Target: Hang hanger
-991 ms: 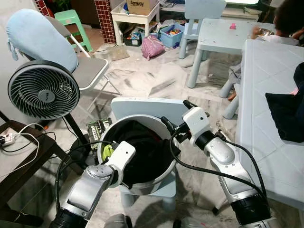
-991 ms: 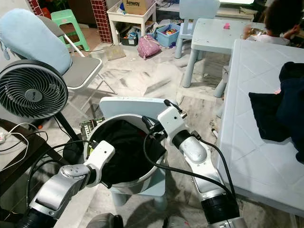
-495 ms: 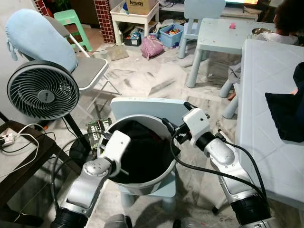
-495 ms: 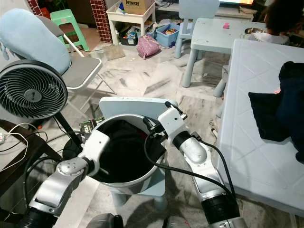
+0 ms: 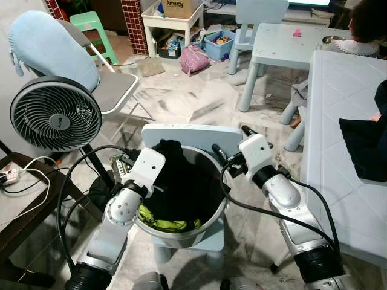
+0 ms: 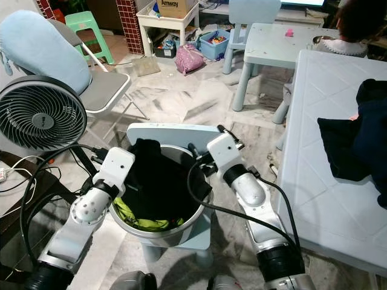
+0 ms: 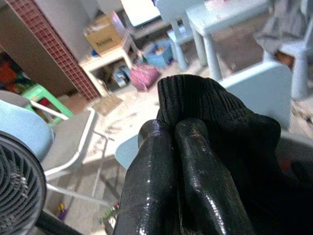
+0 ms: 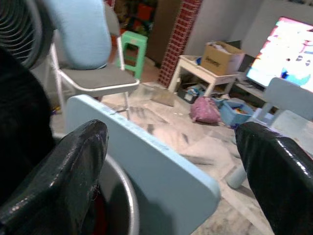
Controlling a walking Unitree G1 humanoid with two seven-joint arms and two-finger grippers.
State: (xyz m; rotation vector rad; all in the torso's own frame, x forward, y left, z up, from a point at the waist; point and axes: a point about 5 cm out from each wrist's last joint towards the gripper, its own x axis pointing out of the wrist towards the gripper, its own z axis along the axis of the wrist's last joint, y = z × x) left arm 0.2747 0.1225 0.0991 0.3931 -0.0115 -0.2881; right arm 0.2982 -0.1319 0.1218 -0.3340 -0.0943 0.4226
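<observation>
The left end effector (image 7: 183,161) is clenched on a black cloth (image 5: 172,175) above the bucket's rim (image 5: 181,231). The right end effector (image 8: 171,161), released, straddles the chair back (image 5: 187,132). A box (image 5: 180,6) reads "Amway".

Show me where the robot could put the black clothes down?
The long pale blue table has bare top ahead of the dark clothes near its right edge. The grey folding chair's seat is bare too. The round metal tub is crowded with cloth, both hands at its rim.

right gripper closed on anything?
No: the right gripper stands wide open beside the bucket; the left gripper has the black garment.
</observation>
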